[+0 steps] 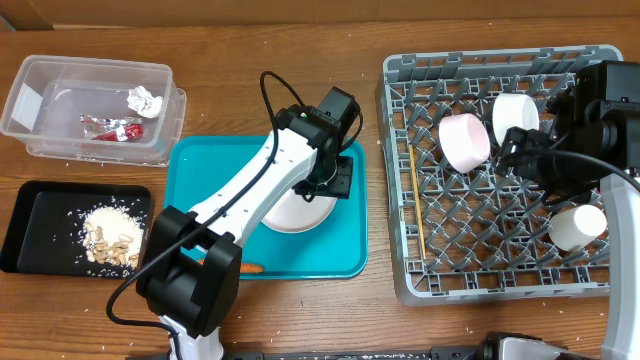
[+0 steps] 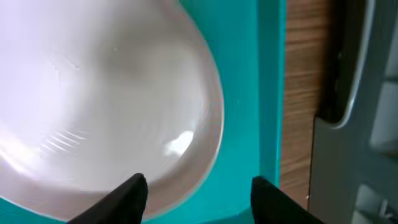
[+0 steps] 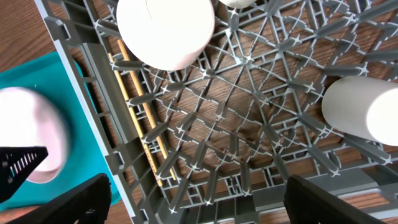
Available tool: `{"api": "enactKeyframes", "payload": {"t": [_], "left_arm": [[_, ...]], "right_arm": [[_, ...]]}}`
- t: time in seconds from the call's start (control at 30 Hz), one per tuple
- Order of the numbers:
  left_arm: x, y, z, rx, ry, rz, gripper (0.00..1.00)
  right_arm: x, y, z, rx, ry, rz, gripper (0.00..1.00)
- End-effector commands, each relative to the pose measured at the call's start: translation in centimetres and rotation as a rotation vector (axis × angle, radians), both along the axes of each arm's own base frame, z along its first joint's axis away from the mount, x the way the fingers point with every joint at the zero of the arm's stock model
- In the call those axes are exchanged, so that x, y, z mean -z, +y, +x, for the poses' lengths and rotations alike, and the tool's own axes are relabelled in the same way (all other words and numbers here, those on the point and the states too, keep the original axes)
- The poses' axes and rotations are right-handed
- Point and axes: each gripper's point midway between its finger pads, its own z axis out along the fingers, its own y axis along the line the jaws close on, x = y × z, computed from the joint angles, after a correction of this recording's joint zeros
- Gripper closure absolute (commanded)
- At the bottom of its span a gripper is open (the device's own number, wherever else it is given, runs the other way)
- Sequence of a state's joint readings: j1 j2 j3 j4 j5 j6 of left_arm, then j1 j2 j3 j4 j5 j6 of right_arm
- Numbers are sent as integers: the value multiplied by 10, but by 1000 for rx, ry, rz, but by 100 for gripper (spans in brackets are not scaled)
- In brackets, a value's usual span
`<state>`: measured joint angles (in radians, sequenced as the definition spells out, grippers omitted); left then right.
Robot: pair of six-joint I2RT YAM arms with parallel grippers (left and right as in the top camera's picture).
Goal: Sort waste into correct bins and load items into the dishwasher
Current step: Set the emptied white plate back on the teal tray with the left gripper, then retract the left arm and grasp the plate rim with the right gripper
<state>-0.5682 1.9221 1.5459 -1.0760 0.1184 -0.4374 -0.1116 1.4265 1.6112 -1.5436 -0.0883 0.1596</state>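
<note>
My left gripper point(image 2: 199, 196) gapes over the one plate point(image 2: 93, 93), on the teal tray point(image 1: 200, 170) with one carrot point(image 1: 250, 268). My right gripper point(image 3: 205, 205) gapes above the rack point(image 1: 393, 200): two bowls point(image 1: 463, 140), one cup point(image 1: 580, 226), two chopsticks point(image 1: 415, 200) ahead of its fingers point(image 3: 74, 199). The tub point(image 1: 60, 70) holds wrapper point(image 1: 112, 128) and tissue point(image 1: 145, 99); the black tray point(image 1: 35, 215), scraps point(image 1: 112, 245).

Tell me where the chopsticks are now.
Overhead, the chopsticks lie inside the grey dish rack, along its wall nearest the teal tray, with a pink bowl close by.
</note>
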Motion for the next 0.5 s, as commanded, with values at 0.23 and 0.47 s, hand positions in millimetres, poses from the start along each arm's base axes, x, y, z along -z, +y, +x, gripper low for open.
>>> {"api": "enactKeyframes", "payload": {"t": [0.23, 0.47], "left_arm": [[-122, 148, 20, -370, -189, 28, 30], [-160, 251, -16, -633, -229, 57, 16]], "right_arm": [[-29, 51, 30, -157, -190, 225, 0], [-24, 172, 44, -508, -254, 222, 0]]}}
